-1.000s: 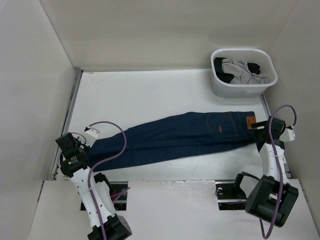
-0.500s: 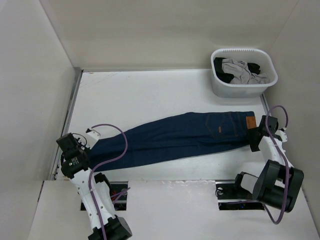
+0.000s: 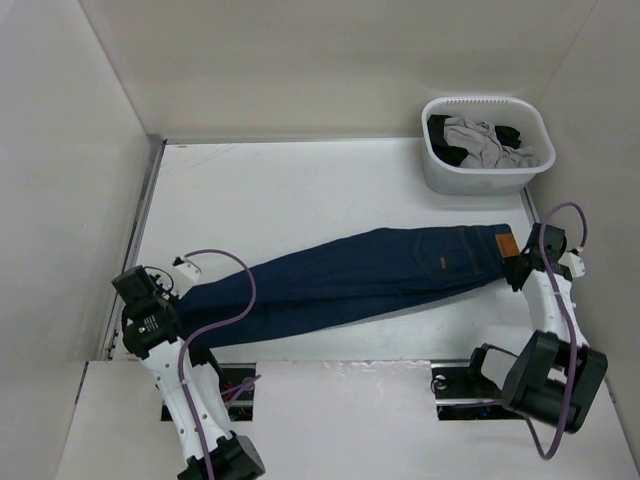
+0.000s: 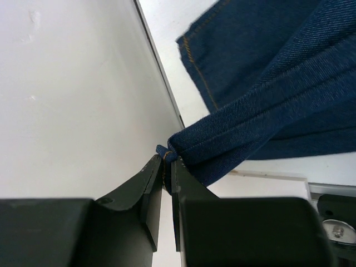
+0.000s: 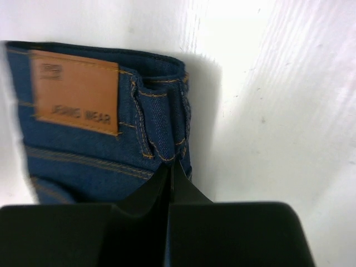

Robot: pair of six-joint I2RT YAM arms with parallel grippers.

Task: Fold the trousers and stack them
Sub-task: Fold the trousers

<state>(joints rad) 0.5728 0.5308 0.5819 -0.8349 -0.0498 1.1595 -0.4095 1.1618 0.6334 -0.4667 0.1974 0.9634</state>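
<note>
At the near left of the white table [image 3: 300, 190], the left gripper [image 4: 168, 161] has its jaws drawn almost together, pinching the folded hem end of the dark navy jeans [image 3: 370, 275], close beside the table's metal side rail. From there the jeans lie stretched out flat in a long band, legs together, slanting across the table toward the right side. At that end the right gripper [image 5: 169, 167] has its jaws pressed tight on the waistband edge by a belt loop, just beside the tan leather patch [image 5: 75, 92]. Farther back, in the far right corner, a white plastic basket [image 3: 470, 180] holds a crumpled grey garment [image 3: 475, 140] and a black garment [image 3: 508, 132], well apart from the jeans.
</note>
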